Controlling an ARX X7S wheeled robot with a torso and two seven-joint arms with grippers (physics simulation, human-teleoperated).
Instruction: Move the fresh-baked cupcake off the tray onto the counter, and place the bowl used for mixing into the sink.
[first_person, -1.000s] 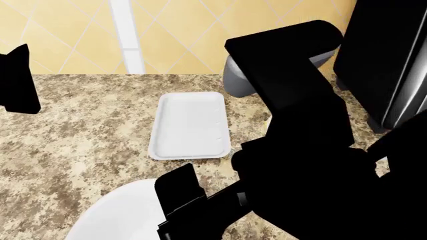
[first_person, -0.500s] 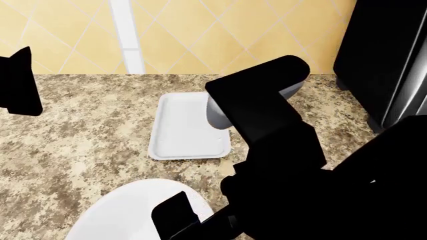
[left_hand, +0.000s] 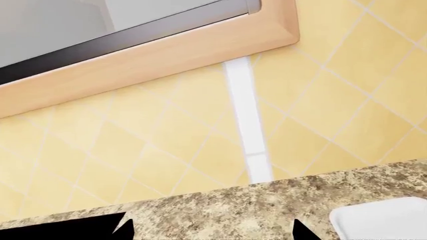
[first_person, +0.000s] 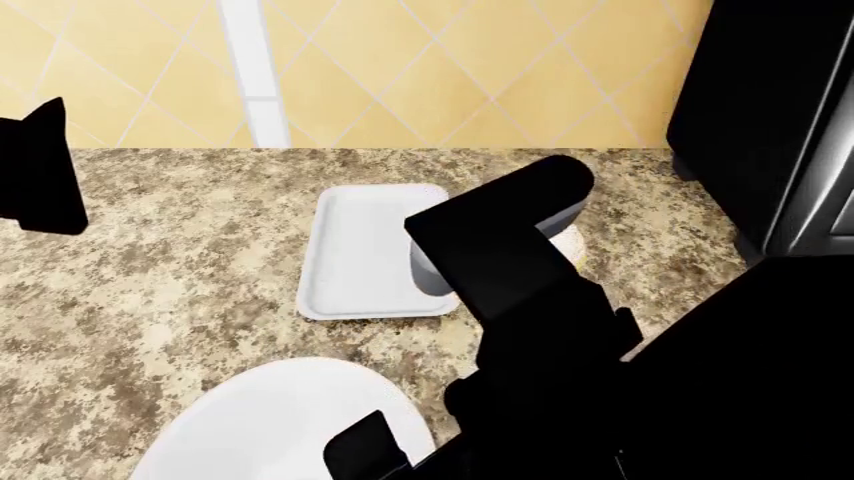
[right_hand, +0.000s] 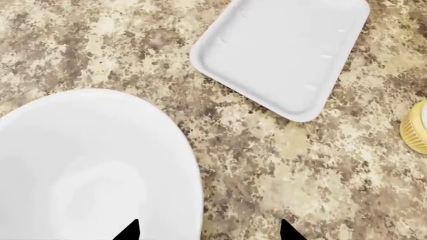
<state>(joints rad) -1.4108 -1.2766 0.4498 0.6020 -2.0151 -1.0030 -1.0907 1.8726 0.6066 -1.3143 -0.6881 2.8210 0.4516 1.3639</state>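
Cupcake (right_hand: 416, 126) sits on the counter (first_person: 160, 270), just right of the empty tray (first_person: 360, 250) and apart from it, so by the look of things that half of the job is finished. What remains is the bowl (right_hand: 87, 170), resting on the granite at the near edge, nearer than the tray. No sink shows in any view.

Over the bowl's right-hand rim hangs the right gripper (right_hand: 207, 231), its two fingertips spread apart with nothing between them. For a clean pick I would bring one finger inside the wall and one outside, close on the rim, then lift straight up before swinging away, since a wide smooth bowl could tip or slip.

Off to the left, the left gripper (left_hand: 210, 231) faces the tiled wall (left_hand: 200, 150), fingers likewise parted and empty.
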